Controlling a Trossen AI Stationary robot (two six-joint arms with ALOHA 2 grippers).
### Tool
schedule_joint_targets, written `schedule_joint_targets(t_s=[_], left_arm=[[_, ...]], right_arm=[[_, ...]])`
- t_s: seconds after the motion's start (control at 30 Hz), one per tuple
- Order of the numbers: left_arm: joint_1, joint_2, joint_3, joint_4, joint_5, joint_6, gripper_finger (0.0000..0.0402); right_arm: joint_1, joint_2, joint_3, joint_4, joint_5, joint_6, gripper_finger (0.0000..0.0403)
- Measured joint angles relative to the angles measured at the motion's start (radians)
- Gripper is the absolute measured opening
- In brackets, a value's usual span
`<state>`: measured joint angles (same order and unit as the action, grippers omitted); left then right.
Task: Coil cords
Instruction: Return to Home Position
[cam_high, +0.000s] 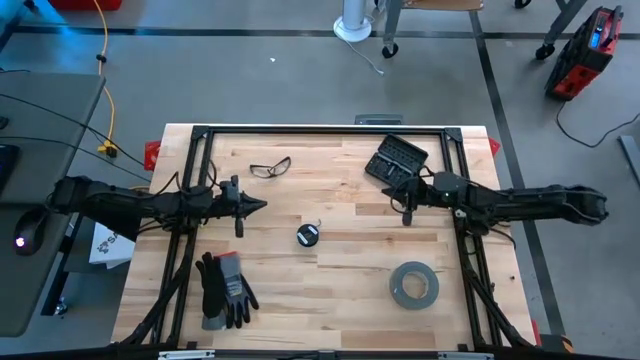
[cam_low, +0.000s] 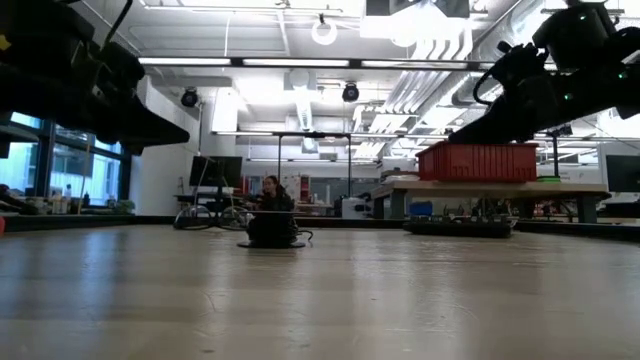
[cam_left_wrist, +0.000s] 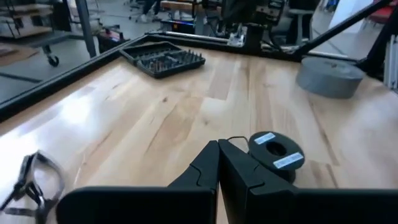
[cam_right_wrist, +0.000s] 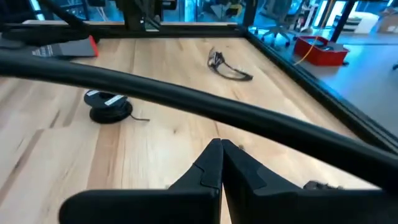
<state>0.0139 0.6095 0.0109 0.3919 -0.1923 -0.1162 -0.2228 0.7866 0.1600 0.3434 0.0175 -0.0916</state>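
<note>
the black spool (cam_high: 307, 236) sits mid tabletop (cam_high: 330, 295), its thin cord (cam_right_wrist: 142, 119) wound on with a short loose tail. it's light and likely to skid, so pinch across the rim. your left claw (cam_high: 260, 206) and right claw (cam_high: 392, 187) hover clenched, empty.

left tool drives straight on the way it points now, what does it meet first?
Most likely the right tool, pointing back at it across the table. The black spool lies to one side of that line, below the raised left tool. The heights are hard to compare.
</note>
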Motion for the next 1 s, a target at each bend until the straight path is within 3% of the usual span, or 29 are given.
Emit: schedule_joint_targets(t_s=[0.13,0.3,0.43,0.57,1.0], left_arm=[[0.000,0.003,0.000,0.027,-0.015,0.056,0.0000],[0.000,0.003,0.000,0.029,-0.036,0.102,0.0000],[0.000,0.004,0.000,0.004,-0.091,0.137,0.0000],[-0.001,0.005,0.000,-0.015,-0.103,0.044,0.0000],[-0.001,0.000,0.000,-0.036,-0.102,-0.030,0.0001]], right_arm=[[0.012,0.005,-0.043,0.025,0.000,0.030,0.0000],[0.053,0.005,-0.149,0.222,0.064,0.031,0.0000],[0.073,0.010,-0.150,0.190,0.148,0.019,0.0000],[0.072,0.013,-0.150,0.158,0.246,-0.050,0.0000],[0.072,-0.009,-0.151,0.103,0.252,-0.067,0.0000]])
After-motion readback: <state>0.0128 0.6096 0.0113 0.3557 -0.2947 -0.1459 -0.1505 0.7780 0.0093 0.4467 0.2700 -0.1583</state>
